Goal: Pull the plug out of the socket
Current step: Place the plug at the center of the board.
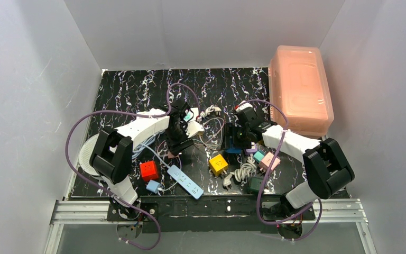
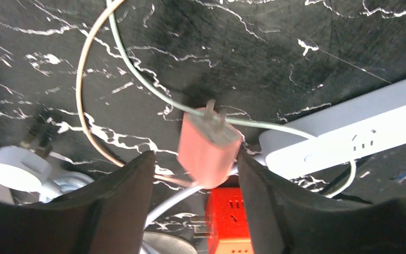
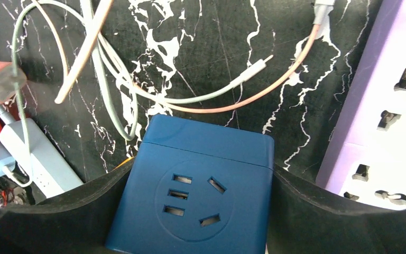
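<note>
My left gripper [image 2: 194,154] is open, and a pink plug [image 2: 209,151] sits between its fingers, prongs up. The plug is blurred, touches the right finger [image 2: 264,190] and stands clear of the left one. It is in no socket. A thin grey-green cable [image 2: 137,79] lies across its prongs. In the top view the left gripper [image 1: 175,142] is at mid-table. The long white power strip [image 1: 193,126] shows only partly behind that arm. My right gripper [image 3: 203,166] is shut on a dark blue cube socket [image 3: 195,196], whose outlet face is empty; it also shows in the top view [image 1: 238,138].
A slim light-blue strip [image 1: 185,181] and a red cube socket [image 1: 149,169] lie below the left gripper. A purple strip [image 3: 380,121] is right of the blue cube. A yellow cube [image 1: 218,164], loose cables and small adapters lie at the front. A pink bin [image 1: 300,90] stands at the back right.
</note>
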